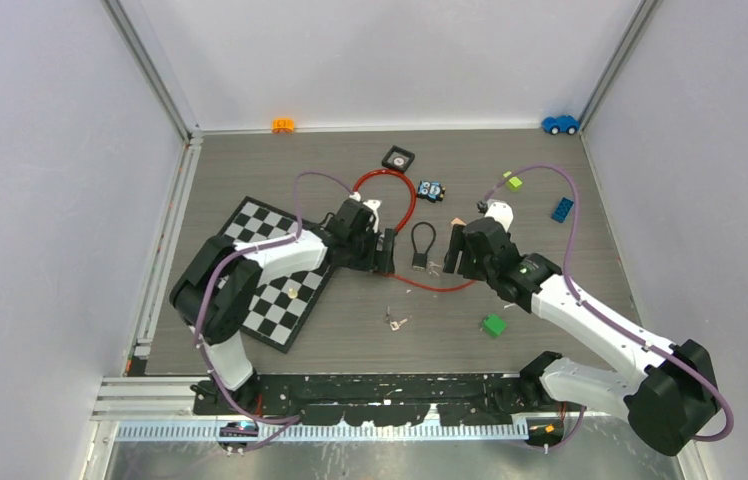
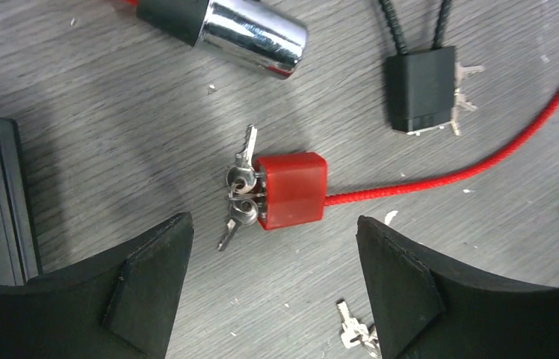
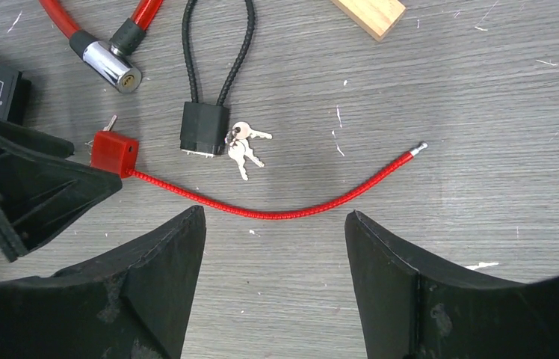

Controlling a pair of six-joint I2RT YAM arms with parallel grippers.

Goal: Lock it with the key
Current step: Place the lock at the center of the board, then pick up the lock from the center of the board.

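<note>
Two keys (image 2: 241,181) at red lock (image 2: 291,191) — cable (image 3: 276,213) unlatched.

Keys (image 2: 241,196) seemingly sit in the red lock (image 2: 291,190) before the spread tool (image 2: 275,258).

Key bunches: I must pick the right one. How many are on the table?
3. One bunch sits at the red lock body; another bunch lies beside the black lock; a loose bunch lies alone, left of the green brick. More could be hidden.
</note>
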